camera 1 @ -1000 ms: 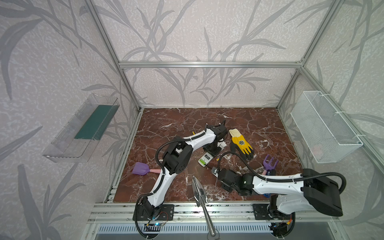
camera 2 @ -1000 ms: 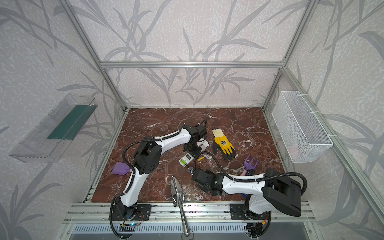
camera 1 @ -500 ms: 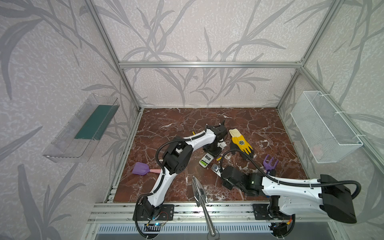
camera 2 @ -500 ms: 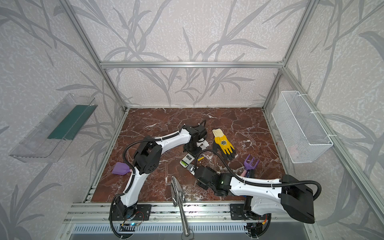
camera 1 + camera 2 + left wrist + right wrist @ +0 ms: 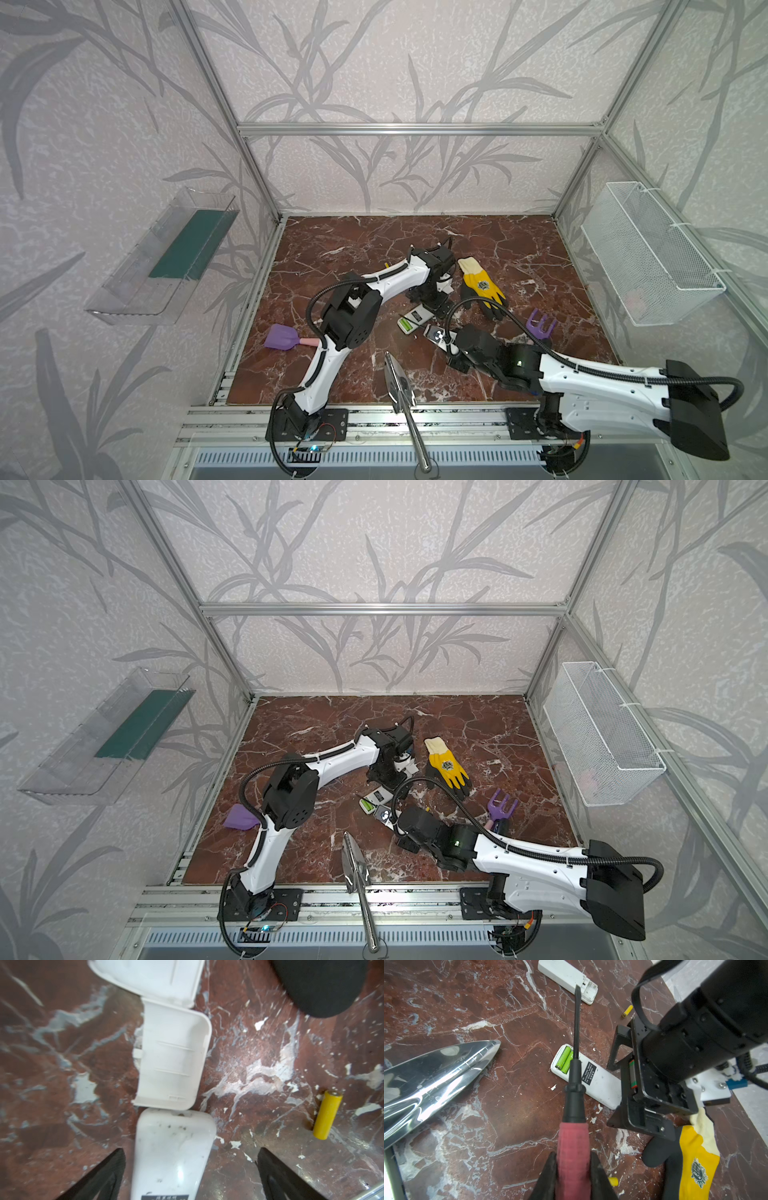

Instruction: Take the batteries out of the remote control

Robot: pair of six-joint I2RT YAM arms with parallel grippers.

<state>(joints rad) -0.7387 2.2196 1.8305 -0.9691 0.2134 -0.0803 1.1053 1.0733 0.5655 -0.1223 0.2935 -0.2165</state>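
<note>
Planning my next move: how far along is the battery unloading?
Done: emptied remote, yellow batteries loose on the table. In hand: right gripper grips the screwdriver; left gripper open over the second remote. Left: two green batteries inside it.

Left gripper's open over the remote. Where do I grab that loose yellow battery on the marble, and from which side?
Take the yellow battery at mid-barrel, coming straight down with the left gripper, jaws across its width. It lies flat on the marble, apart from the remote and the loose cover; a side push could roll it.
</note>
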